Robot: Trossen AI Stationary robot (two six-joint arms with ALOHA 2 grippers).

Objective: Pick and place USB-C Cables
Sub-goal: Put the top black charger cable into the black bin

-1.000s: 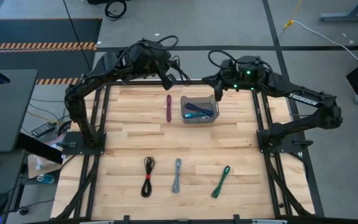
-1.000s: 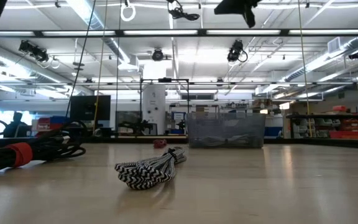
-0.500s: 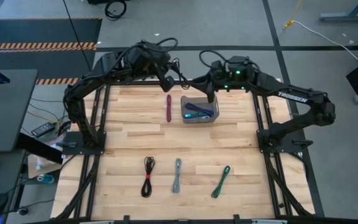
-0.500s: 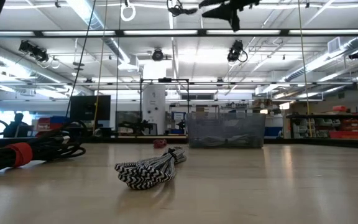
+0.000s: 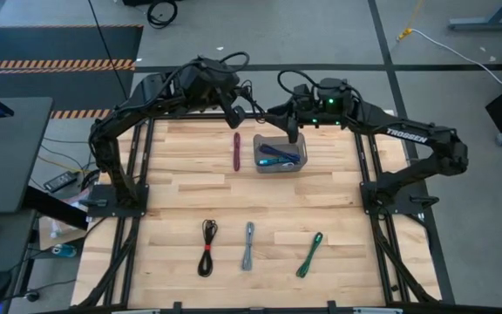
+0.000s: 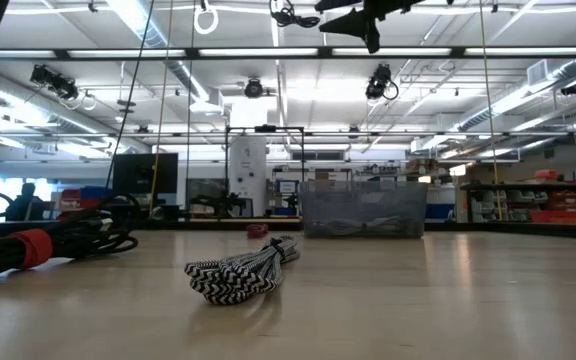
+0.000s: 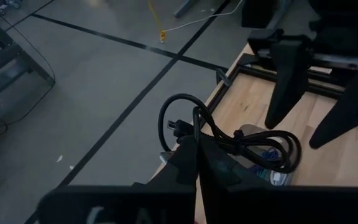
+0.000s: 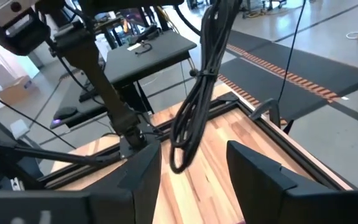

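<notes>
Four cables lie on the wooden table (image 5: 338, 192), grey floor (image 5: 460, 35) around.

White capital letters run along the dark forearm link of the right arm (image 5: 405, 134) in the high view; they look like the maker's name, "TROSSEN", though they are small and only partly legible. In the left wrist view, pale letter shapes sit on the dark housing at the picture's lower edge (image 7: 120, 210), too cut off to read. No other writing, number or sign can be read on the table or in the room behind.
</notes>
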